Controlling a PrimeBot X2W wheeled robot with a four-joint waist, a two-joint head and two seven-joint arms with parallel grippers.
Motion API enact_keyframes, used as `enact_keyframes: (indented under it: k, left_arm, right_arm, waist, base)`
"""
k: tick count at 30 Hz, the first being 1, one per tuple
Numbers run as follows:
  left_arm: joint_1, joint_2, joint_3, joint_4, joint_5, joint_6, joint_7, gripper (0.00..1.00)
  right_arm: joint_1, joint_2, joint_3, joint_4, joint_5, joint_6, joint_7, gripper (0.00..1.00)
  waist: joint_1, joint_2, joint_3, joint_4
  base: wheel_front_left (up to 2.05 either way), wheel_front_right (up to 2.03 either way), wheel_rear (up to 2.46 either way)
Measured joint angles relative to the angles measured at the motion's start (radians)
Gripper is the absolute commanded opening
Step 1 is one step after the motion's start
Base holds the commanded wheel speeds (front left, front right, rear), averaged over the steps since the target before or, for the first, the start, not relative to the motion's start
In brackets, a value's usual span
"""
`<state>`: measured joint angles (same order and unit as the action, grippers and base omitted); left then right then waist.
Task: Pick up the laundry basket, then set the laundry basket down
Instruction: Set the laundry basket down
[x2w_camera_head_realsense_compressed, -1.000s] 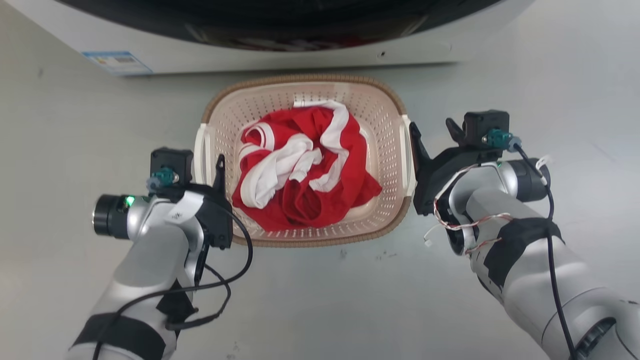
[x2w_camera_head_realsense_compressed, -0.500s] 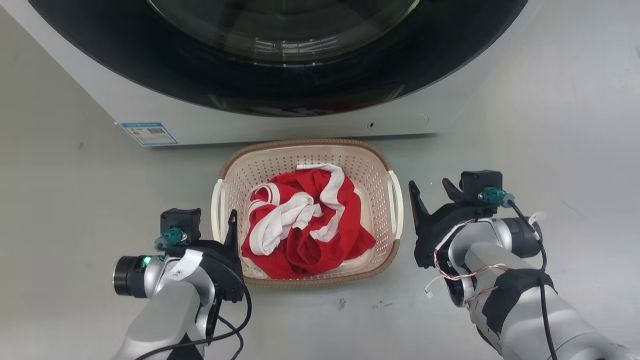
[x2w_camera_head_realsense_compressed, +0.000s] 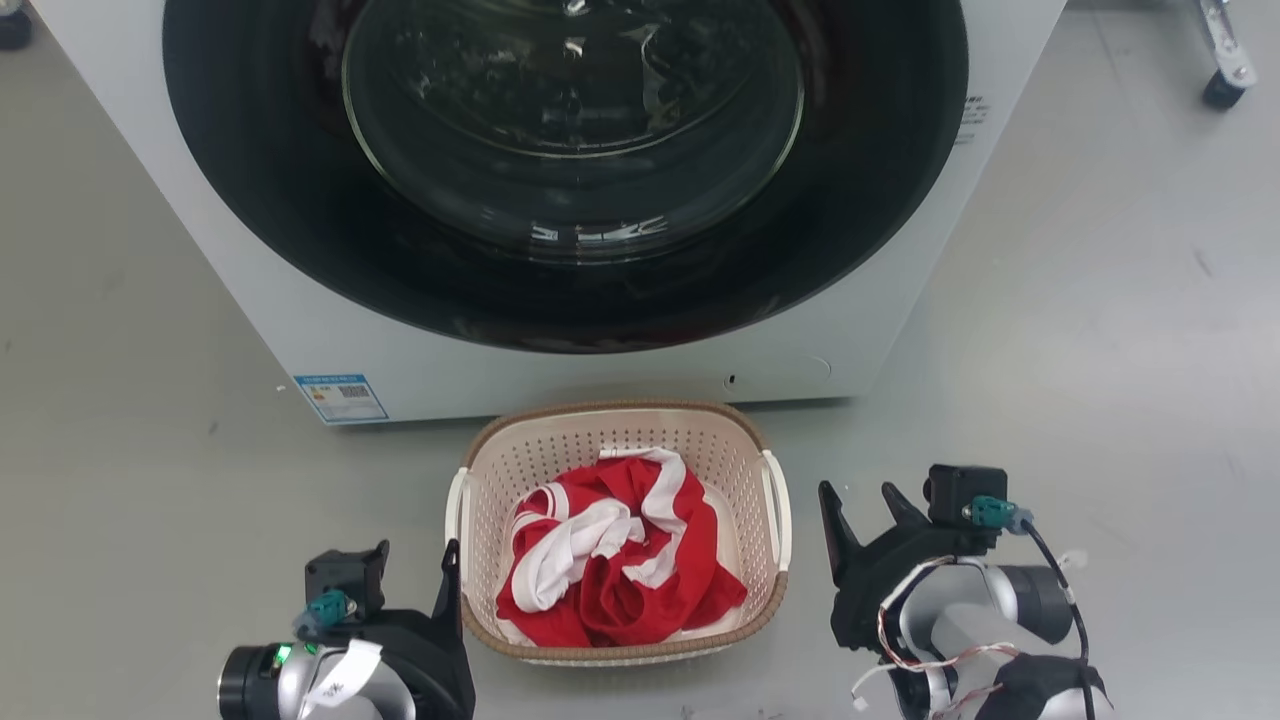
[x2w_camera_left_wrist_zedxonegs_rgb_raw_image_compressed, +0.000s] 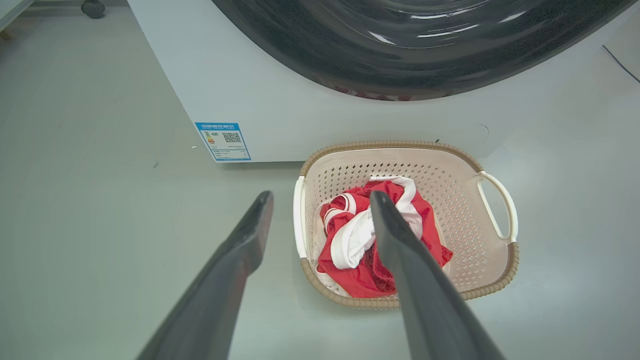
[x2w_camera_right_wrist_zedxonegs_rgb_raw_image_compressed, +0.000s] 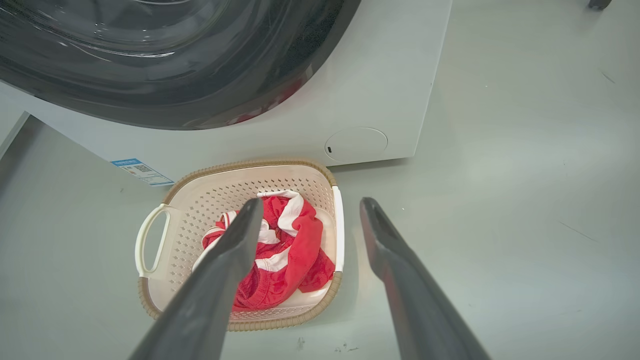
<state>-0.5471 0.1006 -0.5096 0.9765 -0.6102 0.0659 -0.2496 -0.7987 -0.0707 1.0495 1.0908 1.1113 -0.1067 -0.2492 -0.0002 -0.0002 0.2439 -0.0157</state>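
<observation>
Grey floor (x2w_camera_head_realsense_compressed: 1100, 300); washer (x2w_camera_head_realsense_compressed: 250, 290) blue QR label (x2w_camera_head_realsense_compressed: 341, 397) illegible; laundry basket (x2w_camera_head_realsense_compressed: 600, 445) near

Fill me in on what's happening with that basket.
The laundry basket sits on the floor in front of the washing machine. It holds a crumpled red and white garment. The robot's left claw and right claw are both open, one on each side of the basket, gripping nothing. Nothing is lifting it at this moment.
</observation>
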Motion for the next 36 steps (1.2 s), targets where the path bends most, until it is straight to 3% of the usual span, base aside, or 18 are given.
enact_keyframes:
  k: [21,36]
  left_arm:
    - [0.404,0.027,0.095,-0.338,0.088,0.049,0.000,1.00]
    - [0.568,0.053,0.190,-0.601,0.188,0.058,0.000,1.00]
  right_arm:
    - [0.369,-0.074,-0.219,-0.304,-0.191,-0.018,0.000,1.00]
    - [0.602,-0.087,-0.477,-0.546,-0.440,-0.018,0.000,1.00]
  waist:
    - [0.0001,0.0000,-0.254,-0.002]
    - [0.0002,0.0002,-0.290,-0.006]
  base:
    - [0.00,0.00,0.00]
    - [0.00,0.00,0.00]
